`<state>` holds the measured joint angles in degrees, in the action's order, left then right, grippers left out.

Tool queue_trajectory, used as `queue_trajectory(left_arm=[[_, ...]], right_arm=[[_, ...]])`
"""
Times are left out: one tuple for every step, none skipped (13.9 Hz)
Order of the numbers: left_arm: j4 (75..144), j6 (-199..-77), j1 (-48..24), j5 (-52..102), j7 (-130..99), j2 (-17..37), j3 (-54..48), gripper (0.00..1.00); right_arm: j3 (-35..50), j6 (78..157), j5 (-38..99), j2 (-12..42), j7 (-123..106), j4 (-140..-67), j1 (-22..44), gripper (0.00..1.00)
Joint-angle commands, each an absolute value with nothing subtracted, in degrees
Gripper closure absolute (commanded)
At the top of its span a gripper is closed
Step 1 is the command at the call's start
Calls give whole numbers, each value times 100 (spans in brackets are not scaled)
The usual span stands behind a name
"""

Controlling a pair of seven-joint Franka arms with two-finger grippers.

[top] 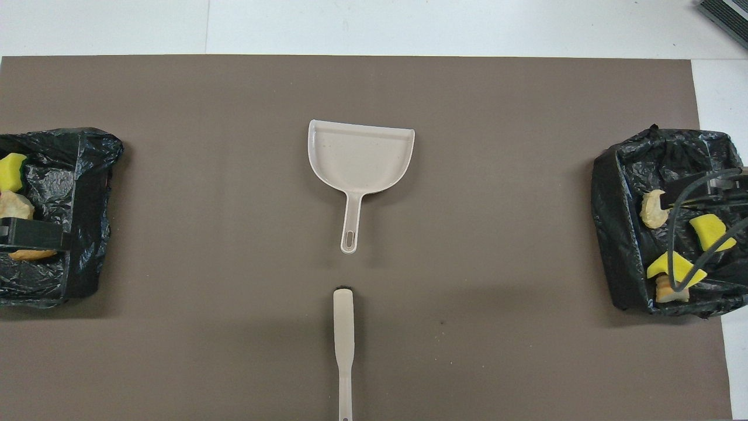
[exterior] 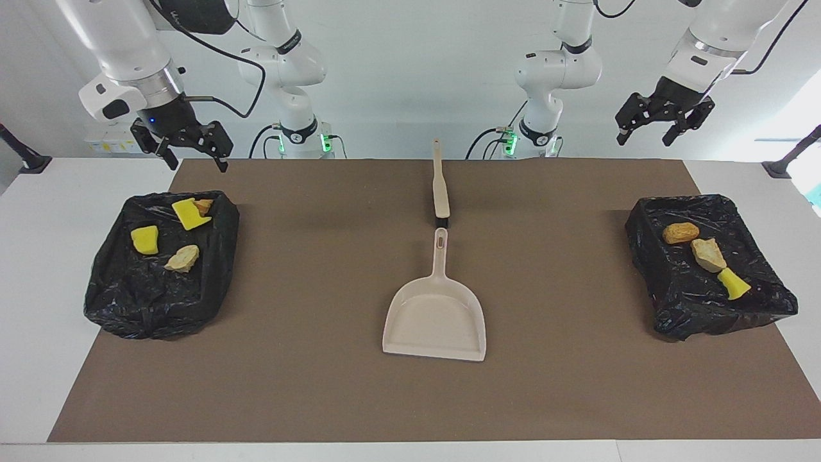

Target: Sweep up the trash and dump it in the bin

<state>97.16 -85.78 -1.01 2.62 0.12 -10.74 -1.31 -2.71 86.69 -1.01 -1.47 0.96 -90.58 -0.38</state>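
Note:
The trash lies in two black-bagged bins. The bin (exterior: 160, 314) at the right arm's end holds two yellow sponge pieces (exterior: 145, 239) and two tan-orange chunks (exterior: 183, 258). In the bin (exterior: 705, 321) at the left arm's end lie an orange chunk (exterior: 680, 232), a tan chunk (exterior: 708, 254) and a green-and-yellow sponge (exterior: 732, 283). My right gripper (exterior: 197, 160) hangs open and empty high over its bin. My left gripper (exterior: 643, 138) hangs open and empty high over the other bin. In the overhead view each gripper covers part of its bin.
A beige dustpan (exterior: 436, 314) lies mid-mat, its handle toward the robots. A beige brush (exterior: 440, 186) lies in line with it, nearer to the robots. A brown mat (exterior: 308, 385) covers the white table.

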Motion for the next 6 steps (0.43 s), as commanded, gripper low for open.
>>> queue_trajectory(left_arm=[[9668, -8516, -97, 281, 26, -1107, -158, 0], [9668, -8551, -97, 290, 26, -1099, -158, 0], [9668, -8560, -53, 290, 26, -1099, -158, 0], [9668, -8561, -44, 281, 18, -1099, -158, 0], [9668, -8526, -27, 273, 18, -1090, -150, 0], [9668, -8499, -18, 72, 26, -1090, -141, 0]], right_arm=[[-316, 8499, -71, -273, 167, -9158, -123, 0], [-316, 8490, -79, -272, 167, -9158, -114, 0], [-282, 8490, -36, -272, 158, -9150, -106, 0], [-264, 8490, -18, -272, 158, -9158, -62, 0], [-255, 8499, -61, -272, 184, -9150, -44, 0], [-255, 8499, -53, -272, 158, -9158, -79, 0]])
